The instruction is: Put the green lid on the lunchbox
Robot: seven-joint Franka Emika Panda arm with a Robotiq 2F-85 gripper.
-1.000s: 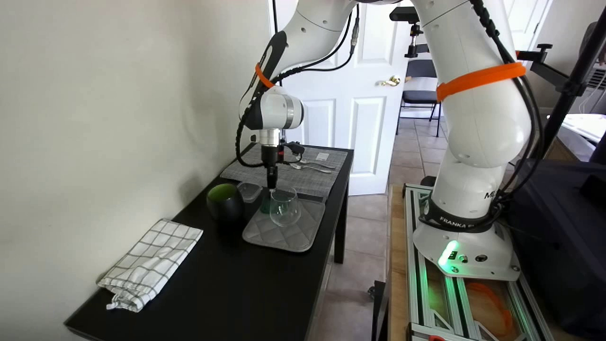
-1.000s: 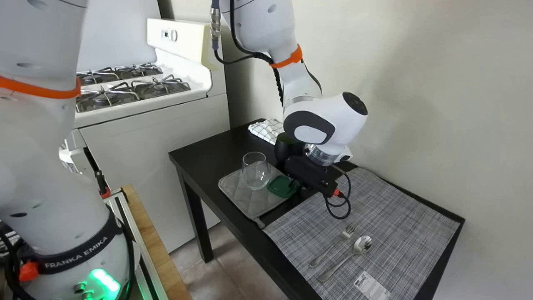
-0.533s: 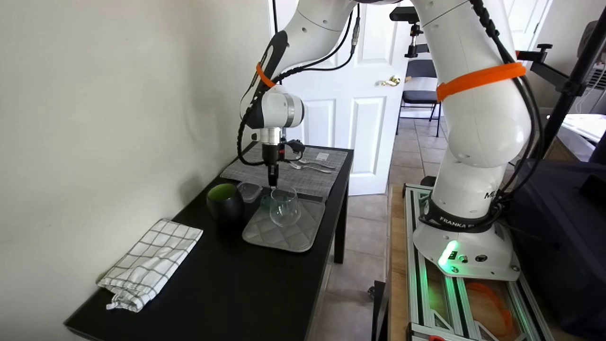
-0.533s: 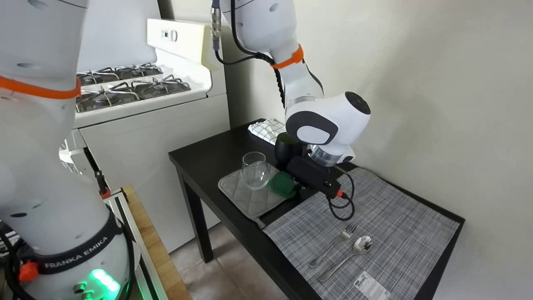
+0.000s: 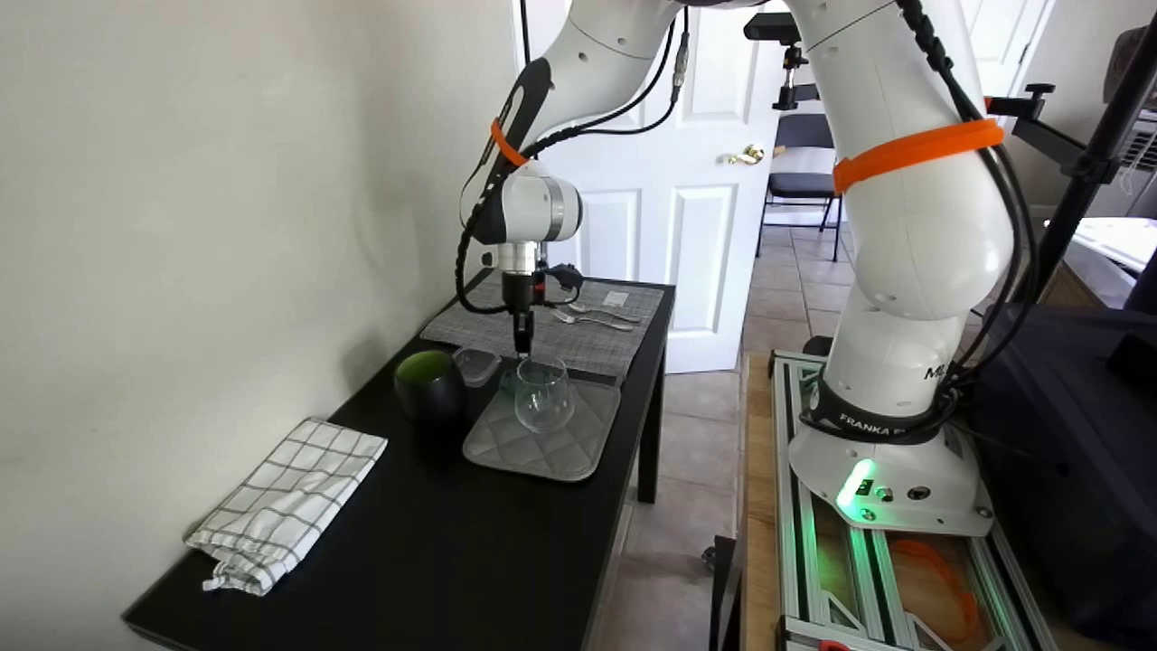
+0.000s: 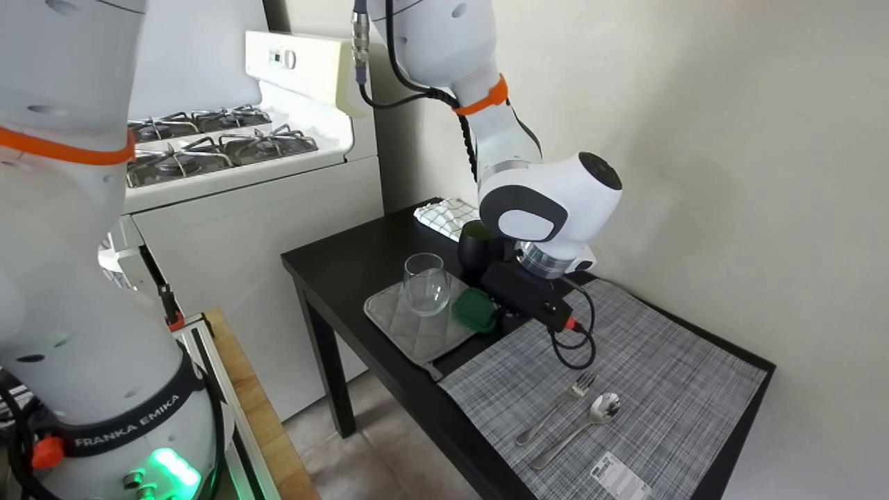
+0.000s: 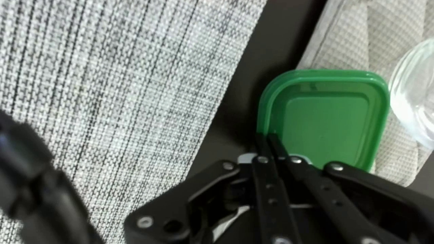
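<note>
The green lid (image 7: 325, 118) is a small rounded square with a raised rim. My gripper (image 7: 268, 135) is shut on the lid's left rim in the wrist view, one finger on each side of it. In an exterior view, the lid (image 6: 475, 310) is tilted, above the edge of the grey quilted pad, beside the glass. In an exterior view, the lid (image 5: 508, 384) shows dimly partly behind the glass, below my gripper (image 5: 522, 353). The clear lunchbox (image 5: 476, 366) sits on the black table behind the dark cup. Parts of its pale rim show behind my gripper in the wrist view.
A clear stemless glass (image 5: 544, 398) stands on the grey pad (image 5: 533, 457) close to the lid. A dark cup (image 5: 430, 387) is near the wall. A checkered cloth (image 5: 289, 502) lies at the near table end. A woven placemat (image 6: 646, 389) holds a fork and spoon.
The lid has tipped, with its gripped rim in my gripper. The gripper and lid have moved a little away from the glass.
</note>
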